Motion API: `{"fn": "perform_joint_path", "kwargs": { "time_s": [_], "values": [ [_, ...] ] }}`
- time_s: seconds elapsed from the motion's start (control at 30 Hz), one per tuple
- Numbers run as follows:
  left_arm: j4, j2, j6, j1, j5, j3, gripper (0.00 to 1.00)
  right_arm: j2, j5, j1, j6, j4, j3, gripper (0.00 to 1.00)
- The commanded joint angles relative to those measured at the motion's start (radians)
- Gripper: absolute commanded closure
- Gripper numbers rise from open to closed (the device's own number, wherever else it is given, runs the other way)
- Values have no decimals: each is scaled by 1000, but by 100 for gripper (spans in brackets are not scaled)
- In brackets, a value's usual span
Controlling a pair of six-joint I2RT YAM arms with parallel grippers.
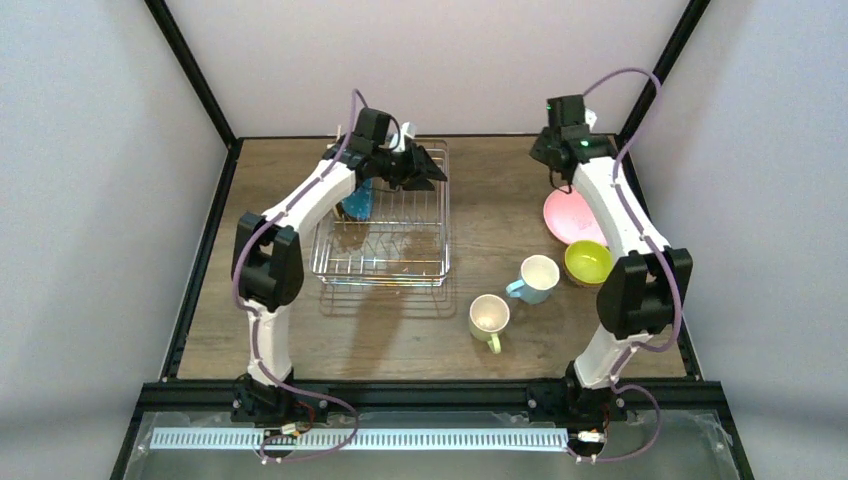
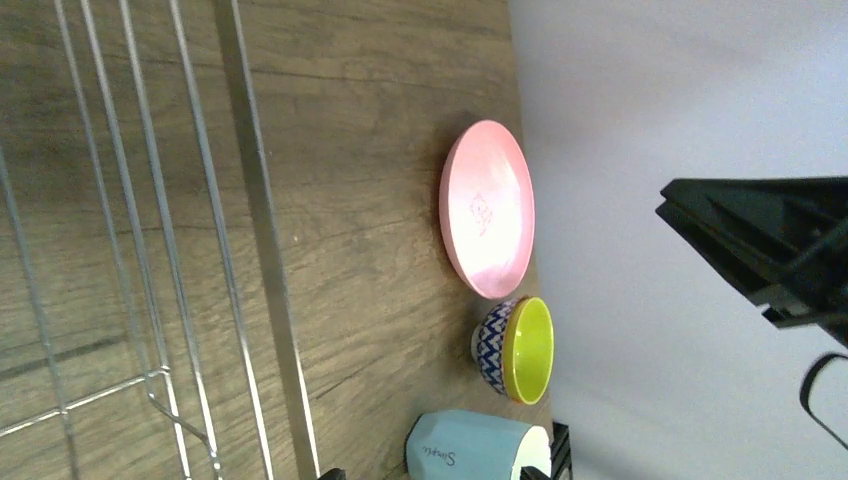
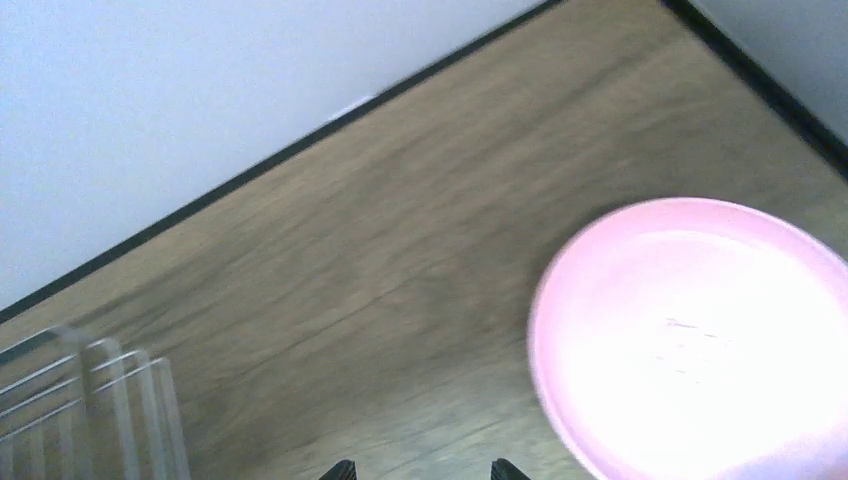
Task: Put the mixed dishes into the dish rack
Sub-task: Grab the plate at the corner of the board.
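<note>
The dish rack (image 1: 382,262) stands left of centre, and a teal plate (image 1: 357,203) leans upright inside its left part, half hidden by my left arm. My left gripper (image 1: 428,168) hovers open over the rack's back right corner with nothing in it. On the wood to the right lie the pink plate (image 1: 570,216), the lime-inside patterned bowl (image 1: 588,262), the light-blue mug (image 1: 536,278) and the yellow-green mug (image 1: 490,318). My right gripper (image 1: 556,160) hangs open just behind the pink plate (image 3: 690,340), its fingertips (image 3: 342,468) empty over bare wood.
The left wrist view shows the rack wires (image 2: 150,250), the pink plate (image 2: 487,210), the bowl (image 2: 520,350) and the mug (image 2: 470,450) in a row by the right wall. A black frame rail (image 1: 430,395) borders the table's near edge.
</note>
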State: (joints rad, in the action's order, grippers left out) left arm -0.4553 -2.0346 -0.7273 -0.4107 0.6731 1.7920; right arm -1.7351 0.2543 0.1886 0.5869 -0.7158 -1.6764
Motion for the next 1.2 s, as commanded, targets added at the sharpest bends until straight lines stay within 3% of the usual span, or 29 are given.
{"fn": "perform_joint_path", "kwargs": {
  "time_s": [0.0, 0.2, 0.63, 1.17],
  "values": [
    [-29, 29, 46, -41, -32, 25, 0, 41, 18, -90, 33, 3, 103, 23],
    [-79, 3, 104, -87, -59, 70, 0, 83, 30, -228, 61, 37, 232, 22],
    [-97, -48, 170, -159, -50, 103, 0, 114, 83, -395, 95, 65, 410, 21],
    [-108, -96, 229, -194, -40, 126, 0, 40, 83, -456, 80, 132, 484, 20]
  ]
}}
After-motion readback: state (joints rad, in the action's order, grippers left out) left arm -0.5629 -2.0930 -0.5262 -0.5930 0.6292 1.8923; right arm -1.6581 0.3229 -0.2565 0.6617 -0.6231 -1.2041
